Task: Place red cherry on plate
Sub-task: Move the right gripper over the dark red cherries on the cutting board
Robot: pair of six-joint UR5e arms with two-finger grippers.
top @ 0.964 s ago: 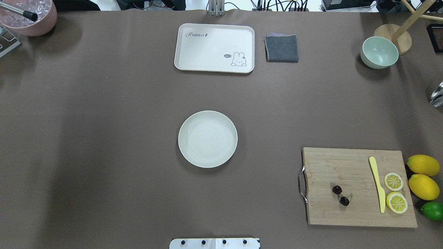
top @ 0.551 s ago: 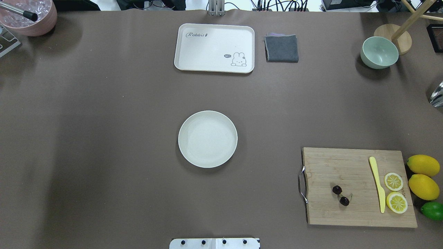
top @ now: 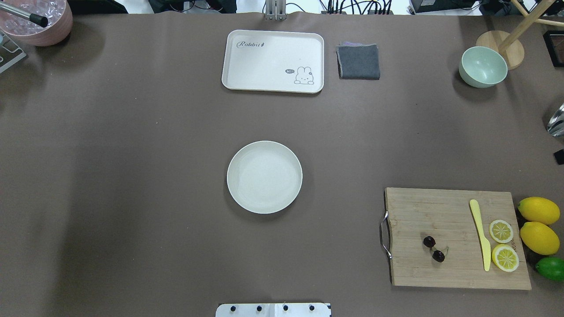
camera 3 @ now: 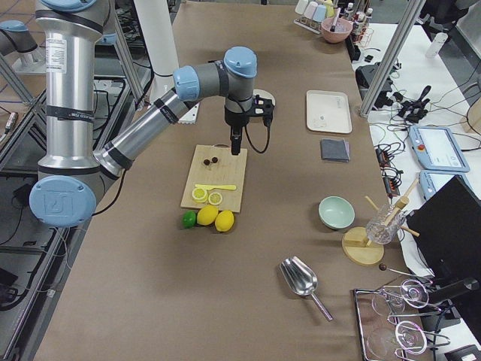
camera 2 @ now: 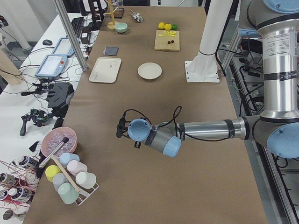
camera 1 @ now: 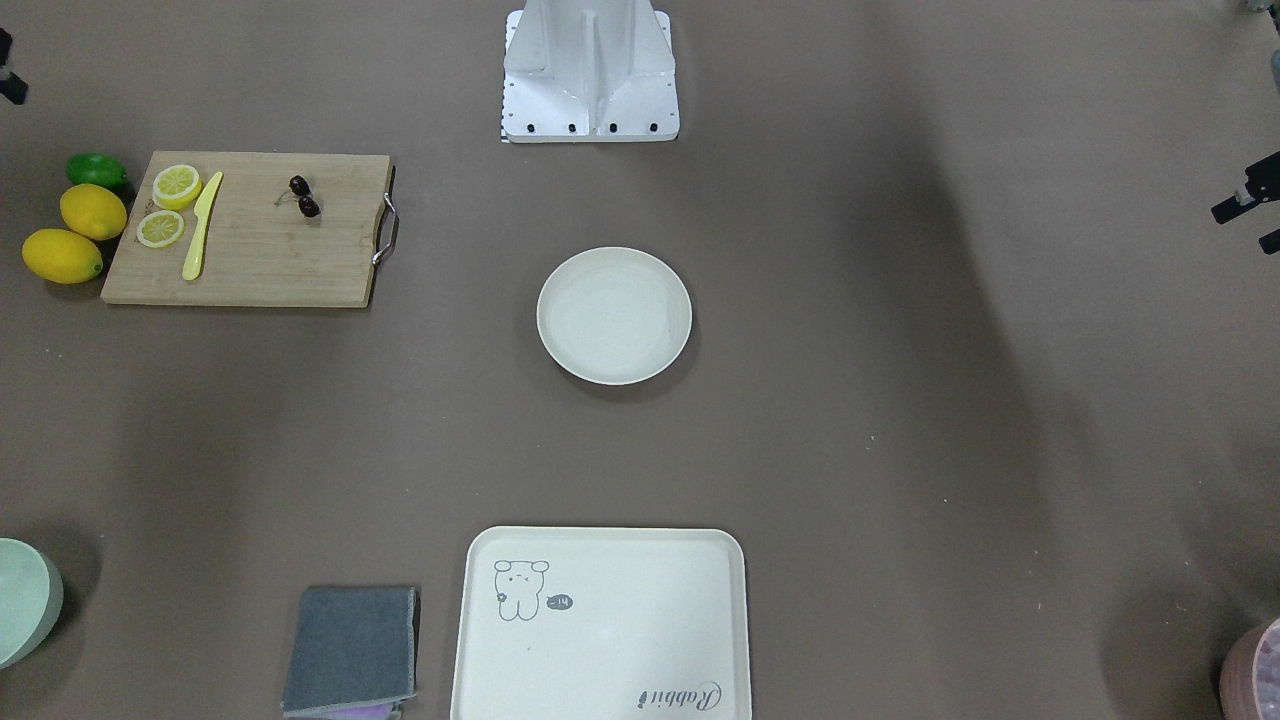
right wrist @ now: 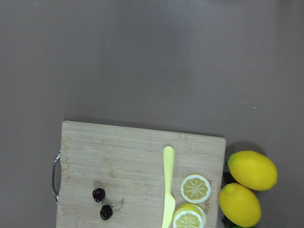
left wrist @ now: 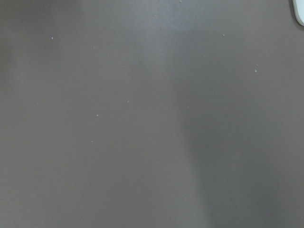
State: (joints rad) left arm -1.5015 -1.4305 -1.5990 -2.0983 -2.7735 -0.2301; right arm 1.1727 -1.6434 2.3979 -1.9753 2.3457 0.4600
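Note:
The red cherry (top: 434,248), two tiny dark fruits joined by thin stems, lies on the left part of a wooden cutting board; it also shows in the front view (camera 1: 303,197) and the right wrist view (right wrist: 102,204). The plate (top: 264,177), round, cream-white and with nothing on it, sits mid-table (camera 1: 613,315). My right gripper (camera 3: 234,145) hangs well above the table beside the board; it is open. My left gripper (camera 2: 120,129) hovers over bare table far from the plate, also open. Nothing is held.
The cutting board (top: 440,211) also carries a yellow knife (top: 480,233) and two lemon slices. Two lemons (top: 538,210) and a lime (top: 551,267) lie right of it. A rabbit tray (top: 273,60), grey cloth (top: 358,61) and green bowl (top: 483,67) stand at the back.
A small dark piece has come in at the right edge of the overhead view. The cherry, plate and board have not moved.

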